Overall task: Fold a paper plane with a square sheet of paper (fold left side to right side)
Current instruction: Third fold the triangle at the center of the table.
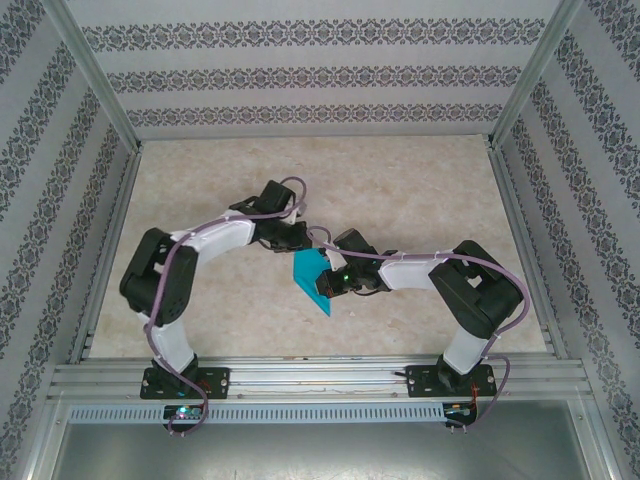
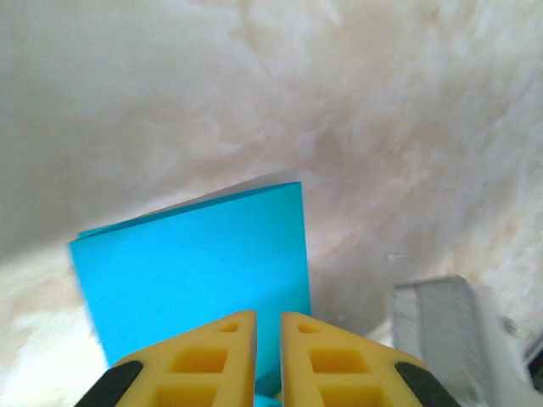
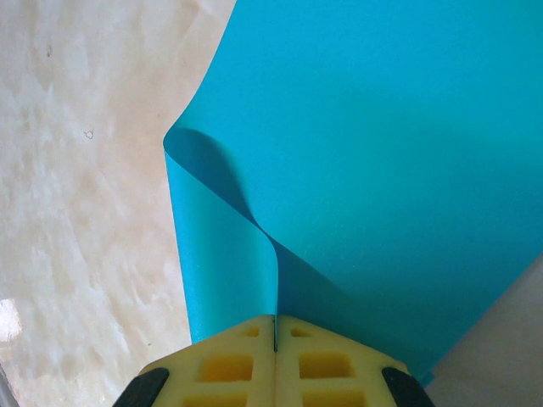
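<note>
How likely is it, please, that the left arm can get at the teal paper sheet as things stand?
Likely yes: the left gripper sits right at the teal paper sheet, jaws slightly parted, with nothing in between. The right gripper pinches the sheet elsewhere.

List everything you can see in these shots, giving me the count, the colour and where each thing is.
sheet of paper: one, teal-blue, mid-table between the arm tips, loosely folded over itself
table: one, beige marbled, under everything
walls: three, white with dark floral bands, at left, back and right
frame rails: several, silver metal, along the table edges
left arm: one, black and white, bent in from the near left
right arm: one, black and white, bent in from the near right
left fingers: two, yellow, slightly apart over the paper
right fingers: two, yellow, shut on the paper's edge
</note>
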Controlling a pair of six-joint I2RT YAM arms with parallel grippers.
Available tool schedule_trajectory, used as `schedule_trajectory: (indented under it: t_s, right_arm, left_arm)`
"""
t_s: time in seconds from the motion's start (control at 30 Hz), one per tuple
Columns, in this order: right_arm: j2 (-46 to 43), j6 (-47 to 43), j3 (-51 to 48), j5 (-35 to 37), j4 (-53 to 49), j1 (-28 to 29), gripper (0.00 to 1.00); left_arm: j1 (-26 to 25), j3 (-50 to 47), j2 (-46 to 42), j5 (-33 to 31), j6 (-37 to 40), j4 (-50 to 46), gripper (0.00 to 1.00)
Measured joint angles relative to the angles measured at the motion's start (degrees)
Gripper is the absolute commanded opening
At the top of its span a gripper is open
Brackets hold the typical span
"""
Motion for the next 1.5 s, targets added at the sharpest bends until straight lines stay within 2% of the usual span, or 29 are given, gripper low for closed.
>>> schedule_trajectory:
  t_s: [0.13, 0.27, 0.5, 0.8, 1.5]
  right_arm:
    - [0.00, 0.00, -0.04, 0.00, 0.09, 0.00, 0.00]
    - [0.00, 0.00, -0.04, 0.00, 0.13, -0.02, 0.00]
    - [0.22, 0.07, -0.04, -0.20, 0.57, -0.02, 0.00]
    - [0.26, 0.20, -0.04, -0.22, 0.59, -0.02, 0.00]
    - [0.33, 0.17, -0.04, -0.61, 0.61, -0.39, 0.00]
  left_arm:
    - [1.42, -7.28, -8.72, 0.04, -0.22, 3.13, 0.08]
    - [1.07, -17.97, -15.52, 3.63, -2.36, 10.08, 0.07]
    - [-2.89, -27.96, -16.61, 8.02, -9.11, 22.12, 0.06]
    - [-5.16, -29.16, -9.22, 8.96, -13.68, 30.97, 0.05]
    - [-5.16, -29.09, -4.20, 6.99, -13.68, 31.17, 0.04]
